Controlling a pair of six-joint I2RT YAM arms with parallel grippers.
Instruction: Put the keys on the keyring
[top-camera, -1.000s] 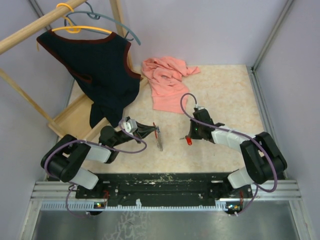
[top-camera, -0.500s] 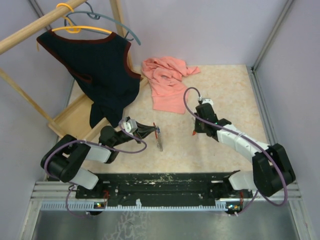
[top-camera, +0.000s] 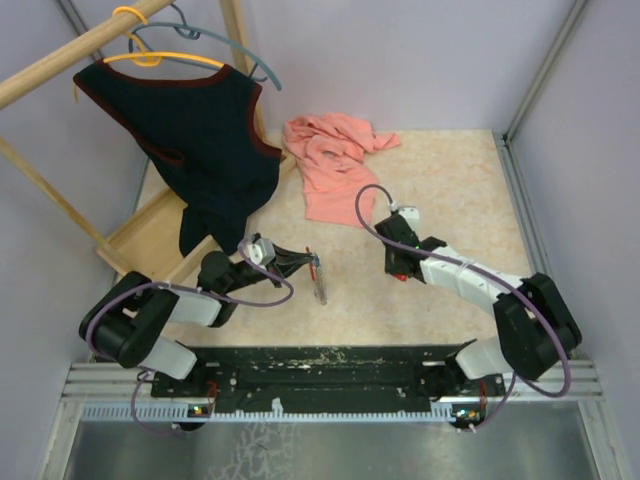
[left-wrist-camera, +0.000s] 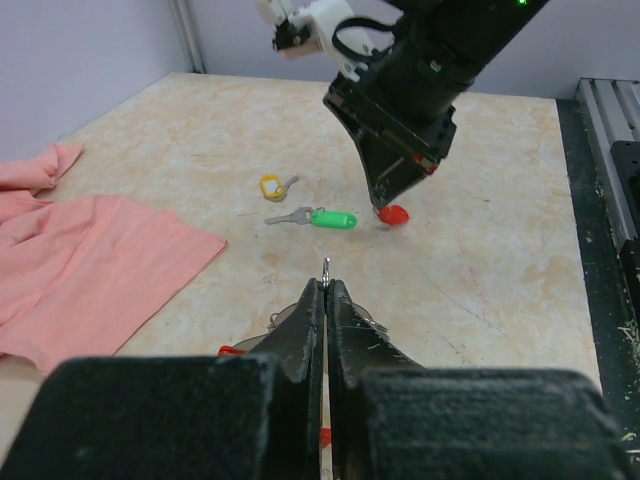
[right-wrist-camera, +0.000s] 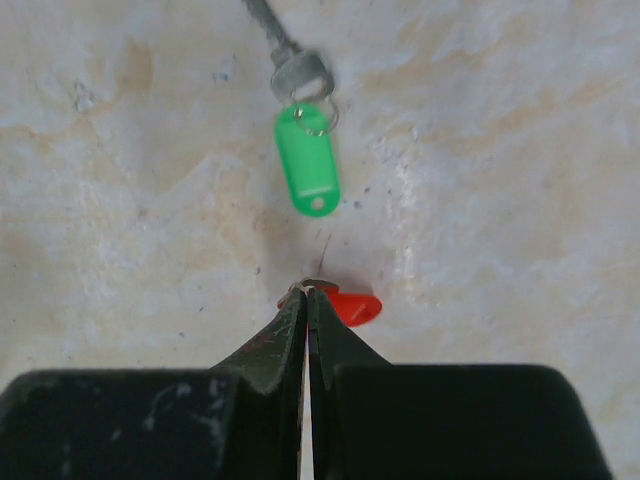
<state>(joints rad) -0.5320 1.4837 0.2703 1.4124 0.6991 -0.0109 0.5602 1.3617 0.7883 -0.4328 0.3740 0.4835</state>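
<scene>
Right wrist, right fingers (right-wrist-camera: 270, 350) now closed on red key (right-wrist-camera: 352, 307)

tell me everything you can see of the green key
The green key is a grey metal key joined by a small split ring to an oblong, glossy green plastic tag. It lies flat on the marbled table, touched by nothing. In the right wrist view its tag end points toward the shut right gripper, and the blade runs off the top edge. The red key at the gripper's tips lies close by but apart.
</scene>
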